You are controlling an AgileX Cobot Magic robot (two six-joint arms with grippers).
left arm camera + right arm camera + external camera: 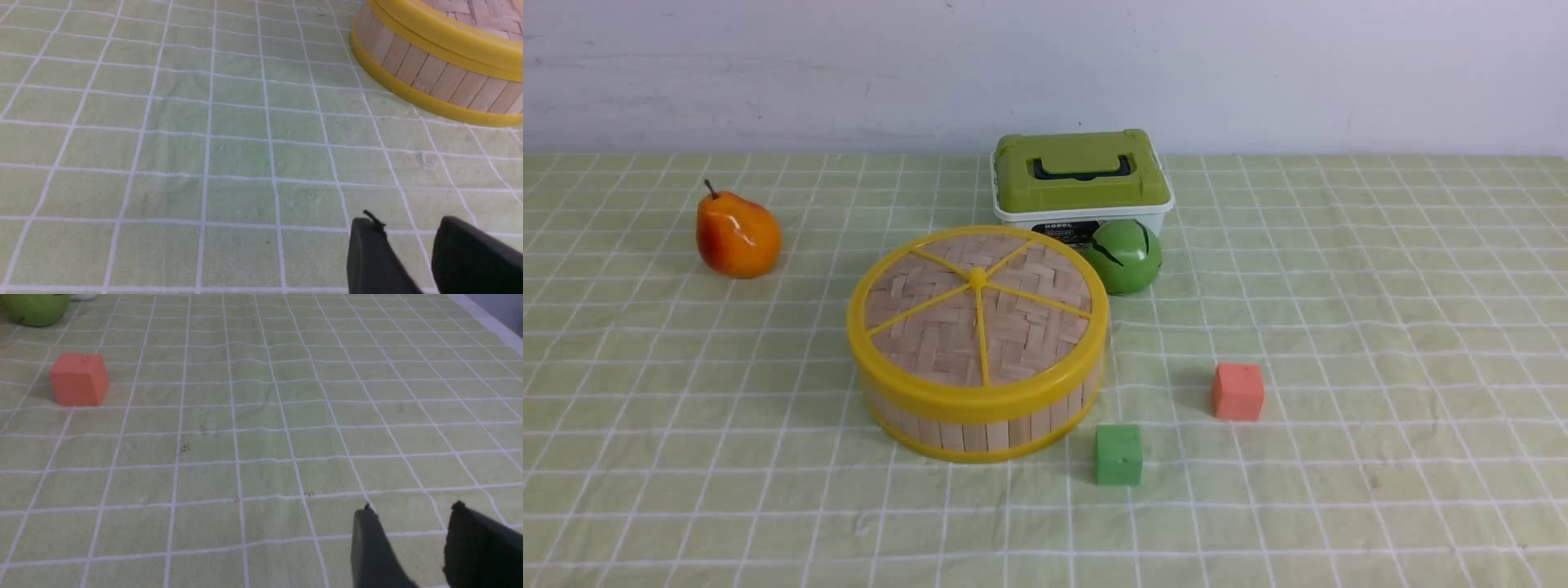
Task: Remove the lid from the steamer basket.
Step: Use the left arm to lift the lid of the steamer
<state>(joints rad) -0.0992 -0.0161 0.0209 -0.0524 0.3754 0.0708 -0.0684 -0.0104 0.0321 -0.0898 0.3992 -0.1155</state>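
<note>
The lid, a woven bamboo disc with a yellow rim, spokes and centre knob, sits closed on the steamer basket in the middle of the table. Neither arm shows in the front view. In the left wrist view the basket's slatted wall and the lid's rim are well ahead of my left gripper, which is open and empty above the cloth. My right gripper is open and empty above bare cloth, and the basket is out of that view.
An orange pear lies far left. A white box with a green lid and a green ball stand just behind the basket. A green cube and an orange cube sit right of it; the orange cube also shows in the right wrist view.
</note>
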